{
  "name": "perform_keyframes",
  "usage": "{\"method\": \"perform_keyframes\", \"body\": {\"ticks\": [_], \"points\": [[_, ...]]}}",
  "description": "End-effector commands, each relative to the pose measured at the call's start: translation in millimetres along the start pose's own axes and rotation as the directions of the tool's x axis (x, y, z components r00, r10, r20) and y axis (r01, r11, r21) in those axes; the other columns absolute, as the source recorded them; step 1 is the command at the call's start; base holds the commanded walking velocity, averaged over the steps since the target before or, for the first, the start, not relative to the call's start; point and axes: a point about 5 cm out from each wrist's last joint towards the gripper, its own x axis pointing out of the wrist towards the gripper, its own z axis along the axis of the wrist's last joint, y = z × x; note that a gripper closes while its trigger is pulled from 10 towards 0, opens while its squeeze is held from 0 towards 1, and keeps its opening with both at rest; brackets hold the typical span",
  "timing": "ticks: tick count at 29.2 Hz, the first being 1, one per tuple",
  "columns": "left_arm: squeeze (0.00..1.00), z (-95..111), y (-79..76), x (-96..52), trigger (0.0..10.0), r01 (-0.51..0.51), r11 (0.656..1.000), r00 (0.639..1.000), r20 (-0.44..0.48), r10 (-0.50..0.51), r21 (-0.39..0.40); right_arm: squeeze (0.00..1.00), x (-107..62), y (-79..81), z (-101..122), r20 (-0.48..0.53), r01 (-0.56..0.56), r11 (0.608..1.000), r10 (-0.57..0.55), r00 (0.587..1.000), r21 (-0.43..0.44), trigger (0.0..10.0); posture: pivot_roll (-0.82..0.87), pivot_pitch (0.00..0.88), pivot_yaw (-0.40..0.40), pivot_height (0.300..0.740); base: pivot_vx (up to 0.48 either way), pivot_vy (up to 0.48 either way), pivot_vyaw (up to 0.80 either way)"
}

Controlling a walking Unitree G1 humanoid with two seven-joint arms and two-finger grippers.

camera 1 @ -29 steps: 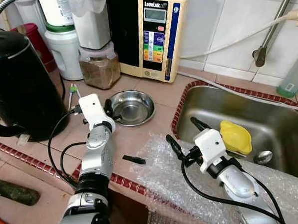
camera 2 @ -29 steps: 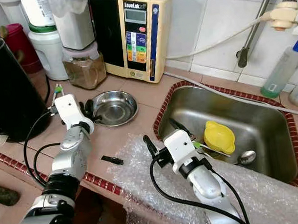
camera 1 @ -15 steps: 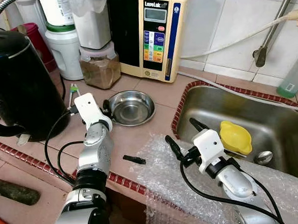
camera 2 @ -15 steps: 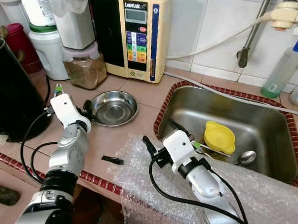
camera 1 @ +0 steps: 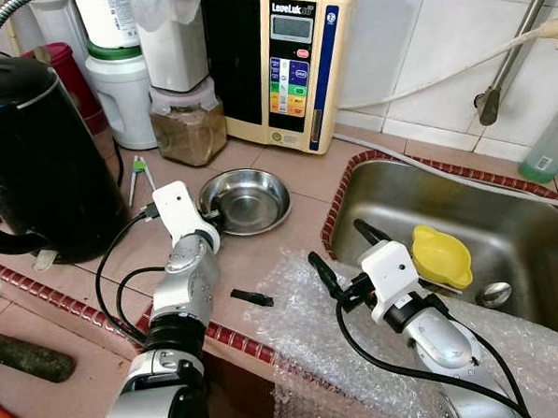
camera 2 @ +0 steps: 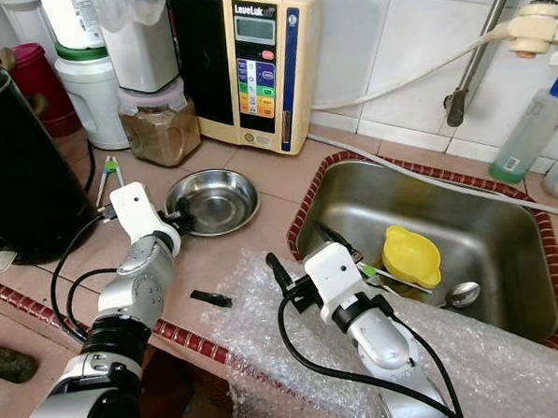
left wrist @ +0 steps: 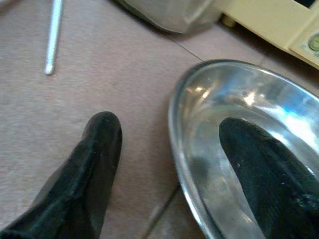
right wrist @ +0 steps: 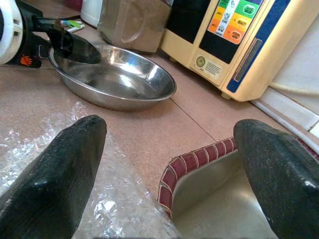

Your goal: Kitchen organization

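Note:
A shallow steel bowl sits on the tiled counter in front of the beige water machine. My left gripper is open at the bowl's left rim. In the left wrist view one finger is inside the bowl and the other finger rests outside on the counter. My right gripper is open with nothing between its fingers. It hovers over the bubble wrap at the left edge of the sink. A yellow dish lies in the sink.
A black kettle stands at the left, with a jar of brown powder and white containers behind the bowl. A small black piece lies near the counter's front edge. Green-tipped tongs lie left of the bowl. A spoon rests in the sink.
My left gripper drew back slightly to the left, then came forward again to the bowl's left rim. The right arm has hardly moved.

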Motion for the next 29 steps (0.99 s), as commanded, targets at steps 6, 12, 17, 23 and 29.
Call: {"method": "perform_keyframes", "body": {"ticks": [6, 12, 17, 23, 29], "points": [[0.00, -20.5, -7.8, -1.1, 0.0, 0.020, 0.999, 0.989, -0.147, -0.026, -0.040, 0.76, 2.4, -0.1, 0.9, 0.007, -0.012, 1.000, 0.012, 1.000, -0.012, 10.0, 0.09, 0.000, -0.021, 0.740, 0.000, 0.000, 0.00], [0.00, -20.4, -2.4, -0.1, 0.0, 0.006, 0.998, 0.985, -0.173, -0.018, -0.069, 0.76, 2.7, -0.6, 0.8, 0.008, -0.008, 1.000, 0.008, 1.000, -0.012, 10.0, 0.09, 0.000, -0.020, 0.740, 0.000, 0.000, 0.00], [0.00, -22.0, 0.6, -0.8, 0.0, 0.022, 0.998, 0.982, -0.185, -0.032, -0.053, 0.76, 3.1, 0.3, 0.1, 0.006, -0.009, 1.000, 0.009, 1.000, -0.012, 10.0, 0.10, 0.000, -0.021, 0.740, 0.000, 0.000, 0.00], [0.00, -24.5, -0.5, -2.0, 0.0, 0.032, 0.998, 0.980, -0.196, -0.040, -0.045, 0.76, 3.6, -1.5, -0.2, 0.006, -0.007, 1.000, 0.007, 1.000, -0.017, 10.0, 0.10, 0.000, -0.021, 0.740, 0.000, 0.000, 0.00], [0.00, -21.9, 0.8, -1.6, 0.0, 0.037, 0.998, 0.980, -0.194, -0.046, -0.048, 0.76, 4.1, -3.2, -0.5, 0.005, -0.004, 1.000, 0.004, 1.000, -0.021, 10.0, 0.10, 0.000, -0.021, 0.740, 0.000, 0.000, 0.00]]}}
